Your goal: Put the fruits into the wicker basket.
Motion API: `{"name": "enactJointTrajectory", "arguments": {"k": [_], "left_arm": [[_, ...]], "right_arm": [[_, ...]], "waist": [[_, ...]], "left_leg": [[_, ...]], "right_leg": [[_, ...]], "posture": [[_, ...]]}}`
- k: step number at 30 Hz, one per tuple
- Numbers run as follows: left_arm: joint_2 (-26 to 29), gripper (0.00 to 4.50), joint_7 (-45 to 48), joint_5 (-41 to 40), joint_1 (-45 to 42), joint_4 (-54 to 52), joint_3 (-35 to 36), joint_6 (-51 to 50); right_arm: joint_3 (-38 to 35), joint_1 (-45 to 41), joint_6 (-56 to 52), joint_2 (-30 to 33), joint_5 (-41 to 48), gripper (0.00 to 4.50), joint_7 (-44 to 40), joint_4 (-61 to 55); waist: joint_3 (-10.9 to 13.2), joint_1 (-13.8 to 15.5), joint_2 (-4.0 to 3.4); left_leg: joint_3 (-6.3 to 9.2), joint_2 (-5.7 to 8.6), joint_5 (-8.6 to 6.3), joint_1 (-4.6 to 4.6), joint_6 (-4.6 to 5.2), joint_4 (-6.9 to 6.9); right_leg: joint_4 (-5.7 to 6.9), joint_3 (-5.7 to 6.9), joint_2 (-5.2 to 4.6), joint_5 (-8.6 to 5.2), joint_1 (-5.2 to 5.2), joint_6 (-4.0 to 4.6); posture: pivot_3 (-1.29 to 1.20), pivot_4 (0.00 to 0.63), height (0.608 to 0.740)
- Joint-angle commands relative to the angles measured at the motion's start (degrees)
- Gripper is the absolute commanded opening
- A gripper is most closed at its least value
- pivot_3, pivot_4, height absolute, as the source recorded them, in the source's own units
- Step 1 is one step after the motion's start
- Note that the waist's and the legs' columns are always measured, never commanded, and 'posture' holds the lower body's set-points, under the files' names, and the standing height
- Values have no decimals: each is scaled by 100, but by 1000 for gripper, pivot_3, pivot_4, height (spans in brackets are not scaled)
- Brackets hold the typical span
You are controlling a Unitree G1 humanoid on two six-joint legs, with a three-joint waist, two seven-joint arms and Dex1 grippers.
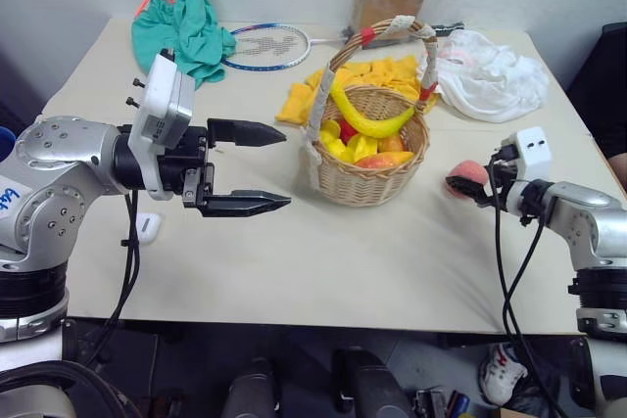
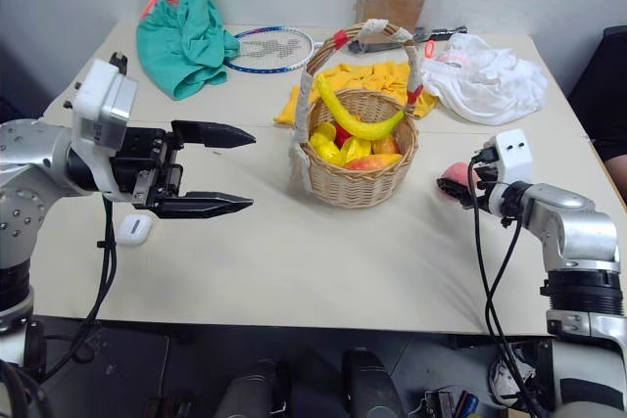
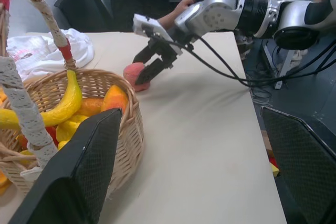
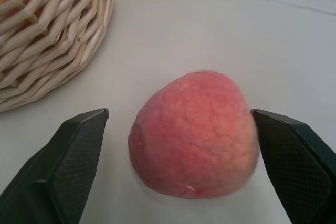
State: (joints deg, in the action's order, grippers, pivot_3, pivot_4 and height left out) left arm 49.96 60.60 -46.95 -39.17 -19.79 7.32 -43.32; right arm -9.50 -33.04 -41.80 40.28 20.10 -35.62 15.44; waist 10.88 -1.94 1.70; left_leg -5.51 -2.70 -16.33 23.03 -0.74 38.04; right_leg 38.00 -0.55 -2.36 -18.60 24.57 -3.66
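Right gripper [image 4: 178,166] reaches low over the desk [image 1: 323,252], fingers spread wide either side of the peach [image 4: 194,135] — not closed on it. Left gripper [image 1: 260,168] hangs level, open, pointing at the wicker basket [image 1: 372,178] — banana [image 1: 367,122] draped crosswise over its fruit.

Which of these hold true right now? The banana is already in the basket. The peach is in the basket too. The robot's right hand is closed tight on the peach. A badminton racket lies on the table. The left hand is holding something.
1. The banana is in the wicker basket: true.
2. The peach is in the basket: false; it sits on the table beside the basket.
3. The right hand is closed tight on the peach: false; its fingers stand open on either side.
4. A badminton racket lies on the table: true.
5. The left hand holds something: false; it is open and empty.
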Motion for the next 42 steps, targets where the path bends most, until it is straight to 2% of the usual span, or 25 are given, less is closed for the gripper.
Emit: {"name": "enactJointTrajectory", "arguments": {"k": [1, 3, 6, 8, 12, 15, 18, 22, 26, 27, 28, 31, 34, 38, 42], "left_arm": [[-4, 4424, -7, 4, -81, -138, 8, 72], [-3, 4424, -7, 14, -89, -121, 2, 73], [13, 4424, -22, -11, -71, -124, 34, 61], [24, 4424, -55, -3, -46, -115, 75, 69], [62, 4424, -112, 40, 2, -60, 171, 114], [92, 4424, -149, 45, 18, -30, 244, 133], [103, 4424, -163, 42, 12, -31, 282, 129], [96, 4424, -218, 61, -10, -61, 281, 142], [148, 4424, -272, 36, 40, -110, 363, 120], [170, 4424, -283, 26, 66, -130, 390, 109], [200, 4424, -301, 9, 115, -165, 440, 88], [257, 4424, -362, -39, 249, -234, 581, 40], [265, 4424, -455, -62, 312, -255, 653, 45], [198, 4424, -582, -88, 239, -240, 648, 42], [156, 4424, -645, -99, 120, -221, 584, 54]], "right_arm": [[-64, -105, 316, -91, -118, 4282, 75, 176], [-82, -85, 407, -106, -118, 3867, 15, 177], [-292, 11, 334, -70, 161, 2910, -207, -205], [-507, 65, 174, -6, 532, 2590, -473, -641], [-915, -228, -456, -64, 1517, 2575, -760, -1490], [-761, -667, -923, -207, 1984, 2575, -706, -1986], [-81, -1148, -1130, -428, 1689, 2575, -404, -2012], [675, -1557, -967, -808, 998, 2575, -10, -1433], [850, -1527, -682, -756, 689, 3901, -93, -1262], [746, -1525, -728, -716, 750, 4277, -127, -1328], [506, -1510, -841, -632, 956, 4469, -226, -1483], [-115, -1500, -1146, -234, 1432, 4469, -480, -1788], [-269, -1602, -974, -14, 1251, 4469, -314, -1516], [6, -1840, -350, -258, 651, 4469, 66, -778], [304, -2225, 344, -728, 241, 4469, 89, 46]], "waist": [[0, 14, 0], [0, 22, 0], [0, 20, 0], [0, 20, -1], [1, 18, -3], [2, -7, -4], [2, -3, -3], [1, 10, -2], [1, 68, -3], [1, 62, -3], [1, 51, -3], [2, 46, -4], [2, 41, -4], [1, -47, -2], [2, -121, -3]], "left_leg": [[0, 0, 0, 0, 0, 0], [-1, 1, 0, 0, 0, 1], [0, 1, 0, 1, 1, 1], [0, 0, 0, 1, 0, 1], [1, -1, 0, 0, 1, 1], [0, -3, 0, -1, 1, 1], [5, -4, -1, -3, 1, 1], [4, 0, -1, 0, 2, 3], [13, 4, -1, 25, 6, 4], [12, 5, -3, 26, 10, 4], [10, 6, -5, 27, 14, 4], [6, 7, -8, 28, 19, 2], [10, 4, -8, 25, 18, 1], [-3, 5, -6, 2, 15, 6], [-2, 1, 3, 1, 5, 2]], "right_leg": [[0, 0, 0, 0, 0, 0], [-1, 0, -1, 0, 0, 0], [0, 0, -2, 0, 0, 0], [1, 0, -1, 0, 1, 0], [3, 1, 0, 0, 0, -1], [6, 1, 0, 1, 0, 0], [5, 5, 0, 1, -1, 0], [3, 4, -4, 1, 0, 1], [5, 13, -11, 1, 12, 0], [8, 14, -13, 2, 11, -3], [5, 13, -14, 4, 8, -6], [1, 12, -17, 7, 8, -11], [-3, 15, -16, 7, 3, -11], [-7, 4, -11, 8, -4, -8], [4, 2, -3, 9, 4, -4]], "posture": [[0, 150, 740], [0, 150, 740], [0, 150, 740], [0, 150, 740], [0, 150, 740], [0, 150, 740], [0, 150, 740], [0, 150, 740], [0, 150, 740], [0, 150, 740], [0, 150, 740], [0, 150, 740], [0, 150, 740], [0, 150, 740], [0, 150, 740]]}}
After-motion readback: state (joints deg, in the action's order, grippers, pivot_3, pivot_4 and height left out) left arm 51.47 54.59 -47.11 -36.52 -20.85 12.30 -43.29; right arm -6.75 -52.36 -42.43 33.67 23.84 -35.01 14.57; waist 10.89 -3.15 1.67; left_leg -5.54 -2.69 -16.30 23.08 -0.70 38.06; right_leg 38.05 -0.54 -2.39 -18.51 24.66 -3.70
